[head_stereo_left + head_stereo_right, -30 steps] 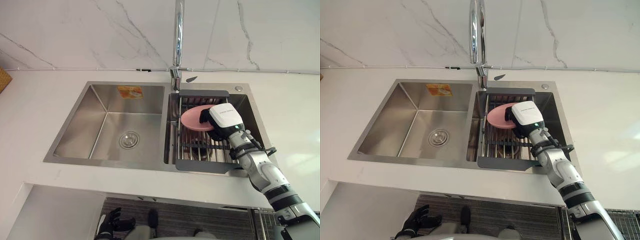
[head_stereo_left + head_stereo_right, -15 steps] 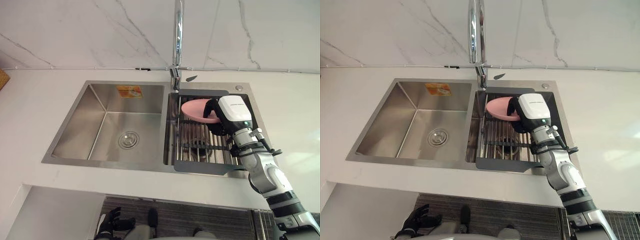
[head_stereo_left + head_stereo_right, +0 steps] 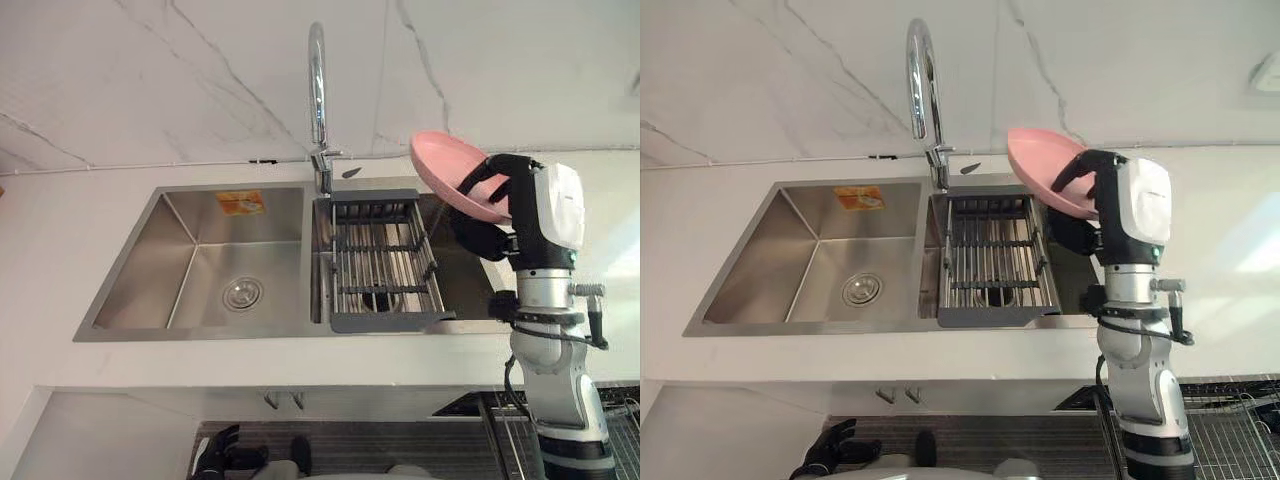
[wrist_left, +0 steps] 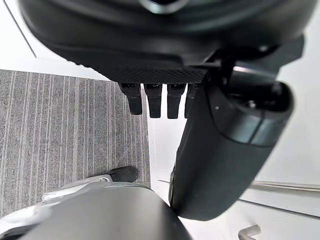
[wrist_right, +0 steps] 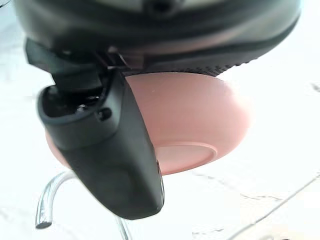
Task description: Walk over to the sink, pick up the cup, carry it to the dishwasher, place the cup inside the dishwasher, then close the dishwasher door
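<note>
A pink bowl (image 3: 445, 170) hangs tilted in the air above the right end of the sink, in front of the marble wall. My right hand (image 3: 520, 200) is shut on it, with the fingers over the rim and the thumb beneath. The right wrist view shows the thumb (image 5: 107, 150) lying across the bowl's underside (image 5: 200, 120). My left hand (image 3: 215, 452) hangs low beneath the counter edge, fingers (image 4: 150, 100) relaxed and holding nothing.
A steel double sink (image 3: 215, 260) is set in the white counter. A dark wire drain rack (image 3: 380, 255) lies across its right basin, behind it a tall chrome faucet (image 3: 317, 100). A wire rack (image 3: 1230, 420) shows under the counter at lower right.
My right hand has lifted the pink bowl out of the drain rack, up and to the right. The camera has shifted as well.
</note>
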`<state>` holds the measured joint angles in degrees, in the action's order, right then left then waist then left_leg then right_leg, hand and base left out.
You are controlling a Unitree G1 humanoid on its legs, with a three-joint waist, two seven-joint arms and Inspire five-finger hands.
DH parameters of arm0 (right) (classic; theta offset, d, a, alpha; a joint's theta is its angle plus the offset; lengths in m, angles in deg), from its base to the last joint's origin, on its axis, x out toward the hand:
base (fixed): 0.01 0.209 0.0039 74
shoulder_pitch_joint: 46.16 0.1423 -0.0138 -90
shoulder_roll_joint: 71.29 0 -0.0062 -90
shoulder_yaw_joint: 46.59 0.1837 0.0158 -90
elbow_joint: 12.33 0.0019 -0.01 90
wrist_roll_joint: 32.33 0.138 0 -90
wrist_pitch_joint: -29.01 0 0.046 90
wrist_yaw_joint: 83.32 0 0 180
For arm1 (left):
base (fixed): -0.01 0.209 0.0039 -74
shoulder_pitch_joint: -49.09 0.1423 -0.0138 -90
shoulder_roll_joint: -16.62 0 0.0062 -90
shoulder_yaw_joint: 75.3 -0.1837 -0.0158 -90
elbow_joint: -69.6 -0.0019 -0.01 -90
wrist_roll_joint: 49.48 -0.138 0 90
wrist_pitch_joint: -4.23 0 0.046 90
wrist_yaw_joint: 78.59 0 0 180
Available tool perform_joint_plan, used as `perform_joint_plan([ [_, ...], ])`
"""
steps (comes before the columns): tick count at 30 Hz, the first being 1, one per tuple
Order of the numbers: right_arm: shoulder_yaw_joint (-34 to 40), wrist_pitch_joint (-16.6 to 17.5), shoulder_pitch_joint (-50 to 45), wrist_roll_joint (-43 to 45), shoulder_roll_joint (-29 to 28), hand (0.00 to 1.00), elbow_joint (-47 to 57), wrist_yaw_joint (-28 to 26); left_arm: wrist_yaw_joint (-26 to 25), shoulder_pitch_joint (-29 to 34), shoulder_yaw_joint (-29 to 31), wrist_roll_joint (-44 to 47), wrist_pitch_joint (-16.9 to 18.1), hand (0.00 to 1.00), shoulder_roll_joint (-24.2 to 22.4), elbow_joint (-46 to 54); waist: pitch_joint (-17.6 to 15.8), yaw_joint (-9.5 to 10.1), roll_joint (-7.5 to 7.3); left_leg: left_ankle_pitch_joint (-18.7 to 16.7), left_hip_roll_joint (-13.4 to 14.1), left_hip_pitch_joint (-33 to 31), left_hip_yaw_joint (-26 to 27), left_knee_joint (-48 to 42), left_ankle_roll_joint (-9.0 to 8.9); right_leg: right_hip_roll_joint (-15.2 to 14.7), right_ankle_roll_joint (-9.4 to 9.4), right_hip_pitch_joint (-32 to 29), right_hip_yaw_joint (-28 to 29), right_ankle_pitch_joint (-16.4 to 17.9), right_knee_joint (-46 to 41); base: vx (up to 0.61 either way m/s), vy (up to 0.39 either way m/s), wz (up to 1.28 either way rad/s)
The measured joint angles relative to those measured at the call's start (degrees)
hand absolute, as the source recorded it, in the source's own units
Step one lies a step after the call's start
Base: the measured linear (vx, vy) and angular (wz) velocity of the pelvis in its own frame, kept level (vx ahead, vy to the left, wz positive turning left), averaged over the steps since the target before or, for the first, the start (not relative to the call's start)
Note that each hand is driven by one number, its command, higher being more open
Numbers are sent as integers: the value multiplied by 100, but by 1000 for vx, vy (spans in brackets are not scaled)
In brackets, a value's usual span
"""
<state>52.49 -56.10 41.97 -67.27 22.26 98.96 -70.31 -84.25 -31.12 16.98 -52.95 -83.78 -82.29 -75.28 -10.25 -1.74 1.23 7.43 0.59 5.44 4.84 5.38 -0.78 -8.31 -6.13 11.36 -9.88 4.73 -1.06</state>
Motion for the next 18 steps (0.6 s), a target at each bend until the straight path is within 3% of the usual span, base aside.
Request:
perform_joint_plan([
  [7, 146, 0, -560, 22, -411, 30, 186, 1, -34, -4, -45, 0, -37, 90, 5, -90, 138, -3, -19, 25, 38, -76, -26, -30, -28, 48, 10, -51, -18, -32, -3, -9, -7, 3],
  [9, 237, -1, -612, 145, -430, 30, 448, 59, -35, -21, -34, 2, -38, 90, 17, -48, 136, -83, -17, 66, 54, -385, -164, -155, -31, 91, 26, -247, -155, -79, -14, -21, -30, 30],
  [14, 389, 19, -454, 167, -419, 30, 610, 178, -44, -259, -91, 5, -36, 90, 46, 47, 16, -43, 74, -31, 178, -1002, -375, -770, -116, 172, 135, -702, -257, -144, -404, -55, -17, 17],
  [15, 384, 28, -396, 167, -420, 30, 606, 179, -40, -282, -135, 4, -36, 90, 101, 47, -7, -47, 55, -116, 147, -1041, -407, -879, -257, 128, 174, -743, -227, -108, -449, -90, 12, -10],
  [16, 384, 33, -307, 169, -400, 30, 583, 179, -50, -304, -115, 19, -20, 90, 94, 45, -48, -36, 12, -473, 123, -1307, -546, -1635, -91, 69, 197, -817, -214, -86, -490, -93, 46, -47],
  [17, 385, 34, -257, 173, -367, 30, 569, 188, -46, -312, -50, 31, 29, 90, 45, 53, -48, 18, 76, -1105, 110, -1566, -720, -2814, -30, 45, 186, -908, -78, -93, -546, -73, 52, -61],
  [18, 386, 34, -277, 178, -345, 30, 564, 193, -45, -326, -61, 21, 40, 90, 26, 51, -37, 13, 111, -1330, 127, -1559, -777, -3143, -101, 47, 174, -940, 14, -98, -567, -96, 106, -70],
])
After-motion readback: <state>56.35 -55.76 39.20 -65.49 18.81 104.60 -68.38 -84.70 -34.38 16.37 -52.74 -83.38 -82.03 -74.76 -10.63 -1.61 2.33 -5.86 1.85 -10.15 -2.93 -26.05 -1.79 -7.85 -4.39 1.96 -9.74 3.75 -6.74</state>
